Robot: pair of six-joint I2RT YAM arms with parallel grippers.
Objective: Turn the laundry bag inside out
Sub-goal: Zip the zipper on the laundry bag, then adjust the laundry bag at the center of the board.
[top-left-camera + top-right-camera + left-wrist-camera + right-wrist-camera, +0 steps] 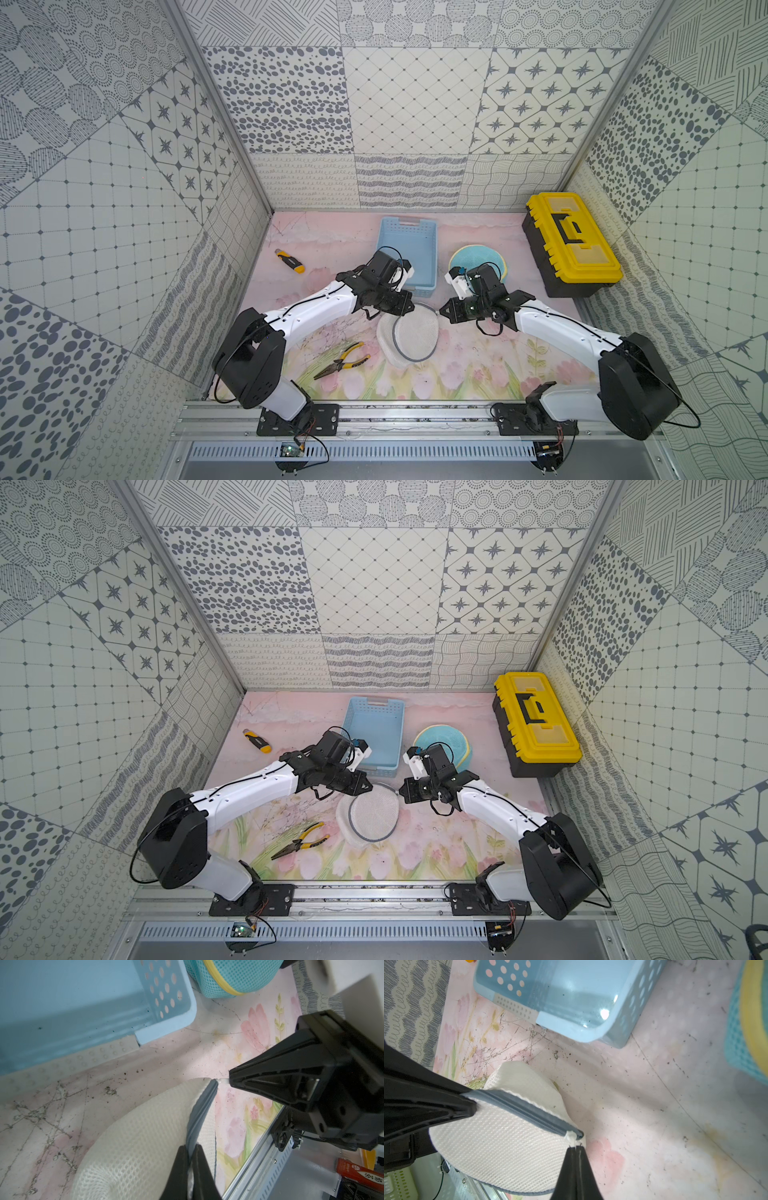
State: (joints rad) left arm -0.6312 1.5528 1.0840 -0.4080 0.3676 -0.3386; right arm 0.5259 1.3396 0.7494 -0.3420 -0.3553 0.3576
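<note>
The white mesh laundry bag (409, 336) sits in the middle of the mat, zip closed. The left gripper (191, 1159) pinches its grey zip edge. The right gripper (576, 1148) pinches the white tab at the zip's end. I think the step is getting hold; next, the zip must open. The blue basket (409, 253) sits just behind.

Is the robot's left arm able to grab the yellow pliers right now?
Probably not yet. The left gripper is shut on the white laundry bag, so it would have to let go first. The pliers lie nearby in the open, with nothing on top of them.
</note>
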